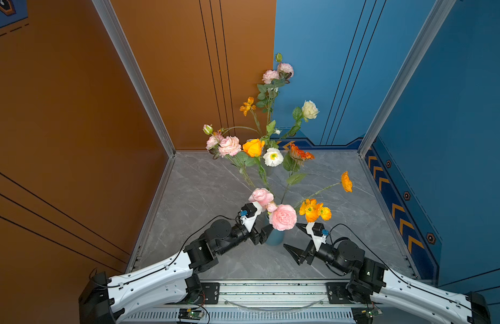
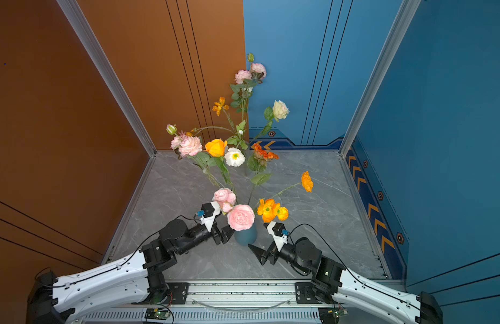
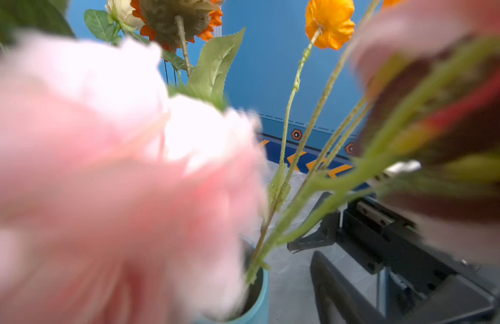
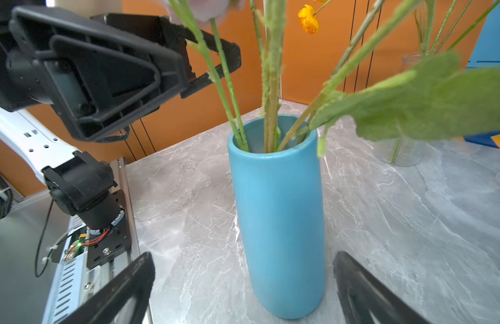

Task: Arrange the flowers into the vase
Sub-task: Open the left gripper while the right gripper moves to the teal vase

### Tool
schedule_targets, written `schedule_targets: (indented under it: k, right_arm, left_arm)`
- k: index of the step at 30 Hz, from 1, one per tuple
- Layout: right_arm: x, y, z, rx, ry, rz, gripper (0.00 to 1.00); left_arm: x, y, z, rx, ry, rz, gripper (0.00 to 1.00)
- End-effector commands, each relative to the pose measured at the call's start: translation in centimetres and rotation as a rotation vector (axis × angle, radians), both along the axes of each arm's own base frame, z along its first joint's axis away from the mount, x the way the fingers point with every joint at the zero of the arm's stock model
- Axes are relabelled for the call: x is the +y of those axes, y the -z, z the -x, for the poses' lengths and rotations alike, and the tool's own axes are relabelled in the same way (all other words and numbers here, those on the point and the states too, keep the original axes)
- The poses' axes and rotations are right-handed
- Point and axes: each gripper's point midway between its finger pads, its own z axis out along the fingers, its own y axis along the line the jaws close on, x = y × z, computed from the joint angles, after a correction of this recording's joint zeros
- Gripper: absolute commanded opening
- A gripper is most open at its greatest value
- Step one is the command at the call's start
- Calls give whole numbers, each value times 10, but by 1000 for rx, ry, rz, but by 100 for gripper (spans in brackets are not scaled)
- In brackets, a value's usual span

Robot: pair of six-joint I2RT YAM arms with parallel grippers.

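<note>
A blue vase (image 1: 275, 239) (image 2: 245, 236) (image 4: 279, 218) stands upright near the front of the table with several flower stems in it. Pink blooms (image 1: 283, 217) (image 2: 241, 217) and orange blooms (image 1: 313, 211) spread over its mouth. My left gripper (image 1: 267, 231) (image 2: 227, 232) is just left of the rim, open. In the right wrist view the thin green stems (image 4: 223, 84) of the pink flowers pass between its parted jaws. A blurred pink bloom (image 3: 116, 182) fills the left wrist view. My right gripper (image 1: 290, 235) (image 4: 244, 256) stands open right of the vase, holding nothing.
A clear glass vase (image 4: 403, 151) at the back holds taller flowers, among them a cream rose (image 1: 310, 109) and pink blooms (image 1: 271, 75). The grey marble table (image 1: 215, 196) is walled by orange and blue panels. A metal rail (image 1: 271, 289) runs along the front edge.
</note>
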Motion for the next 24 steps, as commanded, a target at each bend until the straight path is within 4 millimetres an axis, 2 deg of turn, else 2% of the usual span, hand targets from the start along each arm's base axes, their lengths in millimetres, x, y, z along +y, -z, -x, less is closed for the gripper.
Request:
schedule_targets:
  k: [1, 12, 19, 24]
  right_arm:
    - [-7, -16, -18, -121, 134, -52, 100]
    - [23, -21, -49, -188, 153, -70, 100]
    - [40, -27, -61, -224, 150, -120, 100]
    - [44, -29, -67, -230, 162, -133, 100]
  left_arm:
    - [7, 0, 7, 6, 2, 38, 98]
    - [26, 42, 38, 143, 93, -106, 98]
    - [43, 42, 45, 160, 77, -129, 98]
    - [52, 41, 47, 154, 62, -122, 98]
